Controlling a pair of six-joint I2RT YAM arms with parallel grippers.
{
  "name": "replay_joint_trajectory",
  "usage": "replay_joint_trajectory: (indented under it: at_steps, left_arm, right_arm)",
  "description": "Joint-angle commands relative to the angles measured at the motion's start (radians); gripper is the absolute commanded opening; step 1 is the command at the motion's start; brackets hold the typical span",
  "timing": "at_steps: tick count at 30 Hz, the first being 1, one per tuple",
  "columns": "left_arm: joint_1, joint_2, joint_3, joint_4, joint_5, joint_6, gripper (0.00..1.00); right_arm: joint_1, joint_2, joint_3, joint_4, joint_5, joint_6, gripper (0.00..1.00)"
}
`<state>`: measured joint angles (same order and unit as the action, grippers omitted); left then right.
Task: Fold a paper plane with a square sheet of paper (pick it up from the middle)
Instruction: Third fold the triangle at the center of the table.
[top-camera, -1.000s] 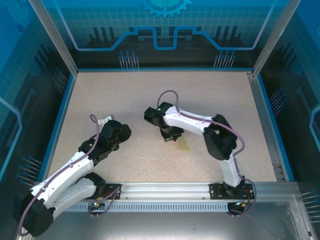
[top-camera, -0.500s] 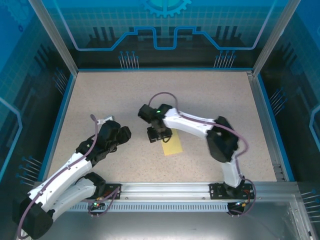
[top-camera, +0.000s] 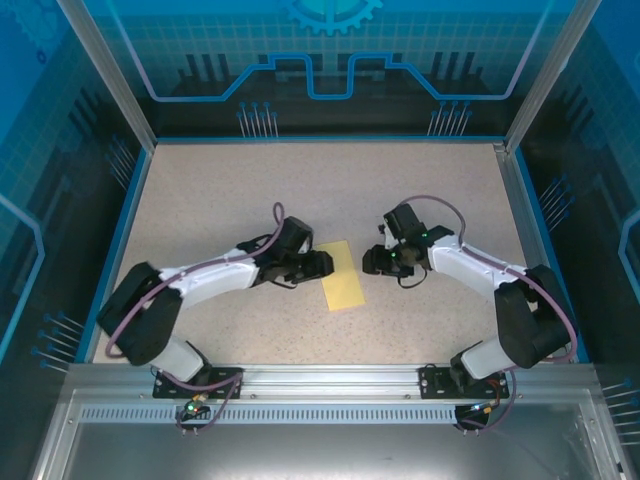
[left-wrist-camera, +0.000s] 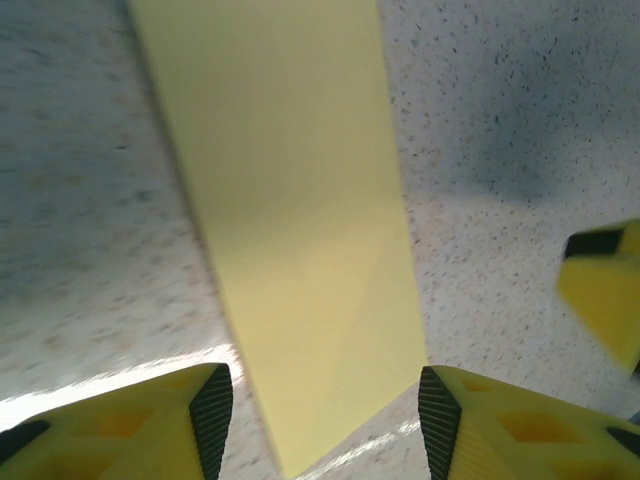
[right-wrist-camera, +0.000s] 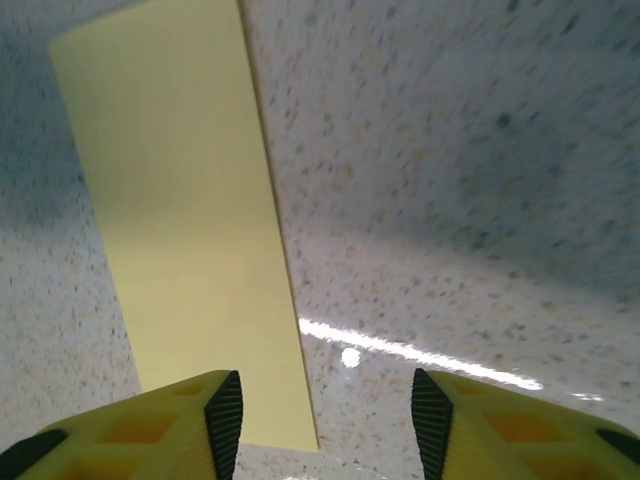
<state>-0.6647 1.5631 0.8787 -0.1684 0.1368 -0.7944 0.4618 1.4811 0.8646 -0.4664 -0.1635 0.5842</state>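
The paper (top-camera: 343, 276), folded to a narrow strip, lies flat mid-table on the speckled table (top-camera: 220, 200). A metal rail (top-camera: 330, 378) runs along the near edge. The left gripper (top-camera: 320, 265) sits just beside the strip's left edge and the right gripper (top-camera: 371, 262) near its right. Both have their jaws apart and hold nothing. In the left wrist view the strip's far end is cut off, and a faint crease is hard to trace.

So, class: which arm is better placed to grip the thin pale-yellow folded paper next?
Probably the left. The left gripper sits open at the edge of the thin pale-yellow paper, which lies centred between its fingers in the wrist view. The right gripper is open too, but offset from it.
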Motion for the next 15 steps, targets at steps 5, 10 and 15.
replay_joint_trajectory:
  at_steps: [5,10,15]
  left_arm:
    - [-0.004,0.158,0.113,-0.002,0.013,-0.081,0.55]
    - [-0.004,0.223,0.167,-0.027,0.020,-0.072,0.51]
    - [-0.002,0.257,0.188,-0.044,0.011,-0.047,0.47]
  right_arm:
    - [-0.015,-0.011,-0.066,0.161,-0.151,-0.041,0.49]
    - [-0.016,0.007,-0.094,0.182,-0.170,-0.041,0.51]
    - [-0.015,0.034,-0.116,0.223,-0.196,-0.026,0.51]
